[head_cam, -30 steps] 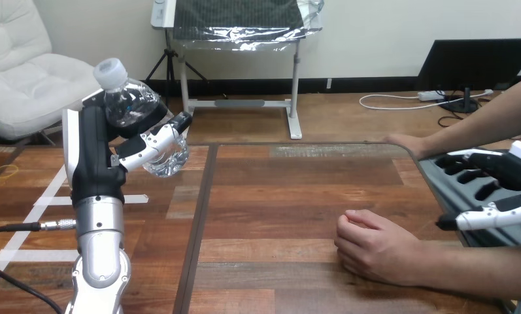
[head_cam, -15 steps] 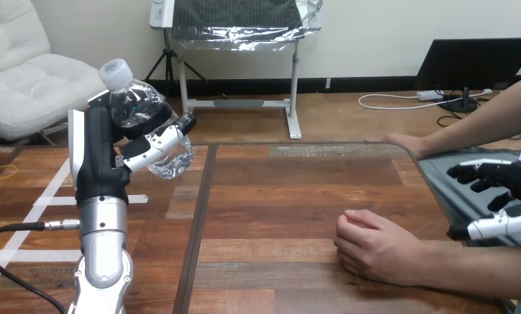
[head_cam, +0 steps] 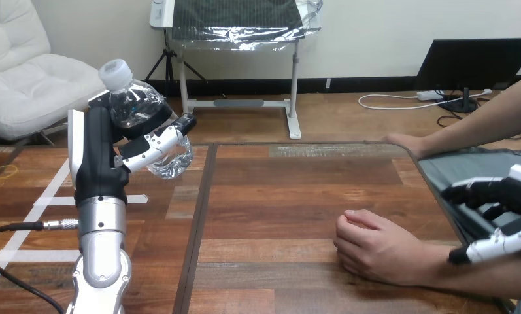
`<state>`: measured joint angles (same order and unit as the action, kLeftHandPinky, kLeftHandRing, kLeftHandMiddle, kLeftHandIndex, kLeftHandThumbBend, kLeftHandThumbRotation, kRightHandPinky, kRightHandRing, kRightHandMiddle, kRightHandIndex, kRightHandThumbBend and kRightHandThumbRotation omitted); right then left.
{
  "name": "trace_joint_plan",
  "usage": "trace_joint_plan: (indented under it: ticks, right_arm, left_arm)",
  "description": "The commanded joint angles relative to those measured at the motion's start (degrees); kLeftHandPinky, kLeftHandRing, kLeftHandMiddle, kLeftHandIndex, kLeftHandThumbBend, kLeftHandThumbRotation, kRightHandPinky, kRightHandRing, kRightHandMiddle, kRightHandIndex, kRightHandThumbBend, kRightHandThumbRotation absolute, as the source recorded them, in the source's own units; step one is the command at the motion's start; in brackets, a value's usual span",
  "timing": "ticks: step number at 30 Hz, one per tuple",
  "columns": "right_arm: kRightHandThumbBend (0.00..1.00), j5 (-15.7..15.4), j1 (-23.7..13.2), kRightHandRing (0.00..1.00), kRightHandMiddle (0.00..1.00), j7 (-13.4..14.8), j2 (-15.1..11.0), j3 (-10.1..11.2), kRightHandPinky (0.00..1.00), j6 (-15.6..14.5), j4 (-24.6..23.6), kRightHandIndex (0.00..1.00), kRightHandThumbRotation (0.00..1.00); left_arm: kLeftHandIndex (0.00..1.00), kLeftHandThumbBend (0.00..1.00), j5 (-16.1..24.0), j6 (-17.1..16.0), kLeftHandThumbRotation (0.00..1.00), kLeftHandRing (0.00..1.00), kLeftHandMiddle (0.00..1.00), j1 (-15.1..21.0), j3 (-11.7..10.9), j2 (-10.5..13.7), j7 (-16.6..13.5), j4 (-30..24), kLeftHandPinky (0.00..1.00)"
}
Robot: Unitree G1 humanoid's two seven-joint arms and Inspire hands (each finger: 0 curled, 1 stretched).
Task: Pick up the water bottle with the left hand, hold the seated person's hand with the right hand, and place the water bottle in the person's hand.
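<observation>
Left hand [head_cam: 97, 163]: raised over the table's left part, upright on its silver forearm; fingers and thumb wrapped round the bottle.
Bottle [head_cam: 143, 108]: clear plastic, gripped in the left hand, held in the air well clear of the table; tilted, with the white cap [head_cam: 114, 70] up and to the left.
Table [head_cam: 277, 190]: wooden planks, dark seam down the middle.
Person's near hand [head_cam: 374, 252]: loose fist resting on the table, right of centre; forearm leading off to the right.
Person's far hand [head_cam: 404, 142]: laid on the table's far edge, towards the right.
Grey cloth [head_cam: 450, 173]: at the table's right side, behind the right hand.
Right hand [head_cam: 506, 193]: at the right edge, just above the near hand's forearm, well apart from the bottle; released, fingers loosely extended and grasping nothing; thumb over the forearm, contact not discernible.
</observation>
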<state>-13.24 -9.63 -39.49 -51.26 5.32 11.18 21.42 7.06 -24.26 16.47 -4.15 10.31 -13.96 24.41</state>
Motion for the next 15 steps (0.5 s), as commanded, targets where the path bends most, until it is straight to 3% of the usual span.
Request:
trace_joint_plan:
  ticks: [1, 9, 15]
  right_arm:
    - [0.97, 0.0, -1.6, 0.88, 0.88, -0.9, -1.9, -1.2, 0.87, 0.6, -1.9, 0.86, 0.27]
    - [0.99, -0.6, -1.6, 0.87, 0.87, -1.5, -1.2, -2.6, 0.8, 1.5, -1.4, 0.86, 0.28]
    - [1.0, -0.4, -1.7, 0.88, 0.87, -2.4, -0.8, -3.7, 0.82, 1.9, -0.9, 0.86, 0.28]
  left_arm:
    - [0.41, 0.57, -0.8, -0.4, 0.0, 0.3, 0.36, 4.5, -1.2, 0.2, 0.2, -1.6, 0.26]
    - [0.41, 0.57, -0.8, -0.6, 0.0, 0.3, 0.36, 4.7, -1.6, 0.0, 0.4, -1.4, 0.26]
    - [0.41, 0.57, -0.9, -0.5, 0.0, 0.3, 0.36, 4.7, -1.8, -0.2, 0.7, -1.7, 0.25]
